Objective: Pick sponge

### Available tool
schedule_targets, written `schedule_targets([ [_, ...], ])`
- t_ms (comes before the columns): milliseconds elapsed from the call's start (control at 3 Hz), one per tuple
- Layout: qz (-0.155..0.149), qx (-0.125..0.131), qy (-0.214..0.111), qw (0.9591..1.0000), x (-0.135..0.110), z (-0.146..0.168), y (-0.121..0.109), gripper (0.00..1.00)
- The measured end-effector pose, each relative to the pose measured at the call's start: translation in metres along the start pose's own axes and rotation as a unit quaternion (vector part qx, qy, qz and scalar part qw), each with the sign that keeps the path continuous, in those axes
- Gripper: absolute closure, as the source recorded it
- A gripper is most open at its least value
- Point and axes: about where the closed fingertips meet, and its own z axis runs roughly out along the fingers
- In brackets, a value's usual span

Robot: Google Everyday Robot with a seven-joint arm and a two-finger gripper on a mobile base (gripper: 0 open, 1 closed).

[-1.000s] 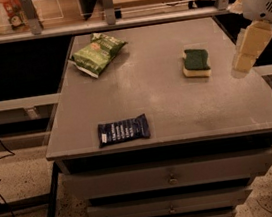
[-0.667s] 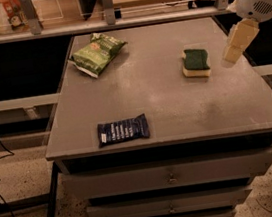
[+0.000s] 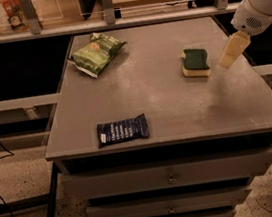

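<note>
The sponge [image 3: 195,62] lies on the right part of the grey table [image 3: 165,101], dark green top over pale yellow foam, resting flat. My gripper [image 3: 232,50] hangs from the white arm at the upper right, just to the right of the sponge and a little above the table surface. It holds nothing that I can see, and it does not touch the sponge.
A green crinkled snack bag [image 3: 97,53] lies at the table's back left. A dark blue snack packet [image 3: 122,130] lies near the front edge. A shelf rail with posts [image 3: 106,3] runs behind the table. Drawers [image 3: 171,179] sit under the tabletop.
My gripper has moved down and to the left, from beside the table's right edge to close by the sponge's right side. The sponge and packets have not moved.
</note>
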Motion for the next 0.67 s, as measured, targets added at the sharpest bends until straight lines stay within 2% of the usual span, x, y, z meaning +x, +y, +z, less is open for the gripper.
schedule_targets([
  [333, 0.007, -0.013, -0.004, 0.9999, -0.002, 0.026, -0.003, 0.0],
  [667, 0.008, -0.034, -0.015, 0.9993, -0.008, 0.048, 0.001, 0.11],
])
